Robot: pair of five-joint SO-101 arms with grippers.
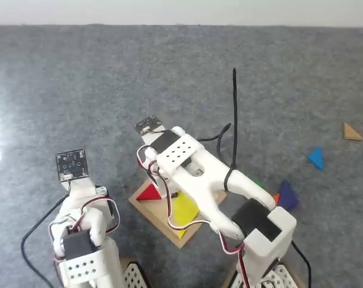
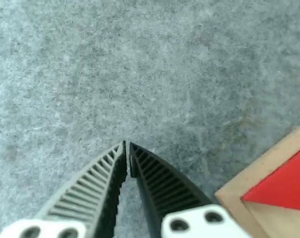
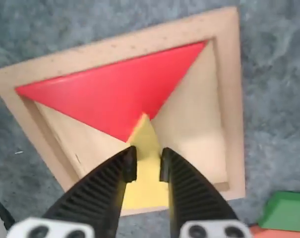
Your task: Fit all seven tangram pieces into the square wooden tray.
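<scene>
Grey carpet (image 1: 109, 78) spreads under everything, and on it, close in front of my bases, sits the square wooden tray (image 1: 151, 217), turned corner-on. The red triangle (image 3: 115, 89) is the big piece in there, lying flat with its long edge along one wall of the tray. The yellow triangle (image 3: 146, 139) is held over the tray, its tip above the red one's point. My right gripper (image 3: 147, 156) has that yellow piece, fingers closed on it with yellow showing between them. My left gripper (image 2: 127, 148) is over bare carpet just beside the tray's red corner, its tips pressed nearly together and holding nothing. Out on the carpet to the right, a dark blue triangle (image 1: 287, 195) lies near my right arm, with a green piece (image 3: 286, 210) and an orange piece (image 3: 269, 232) touching each other just outside the tray. Farther off, a small blue triangle (image 1: 315, 157), and beyond it a small tan triangle (image 1: 351, 132).
</scene>
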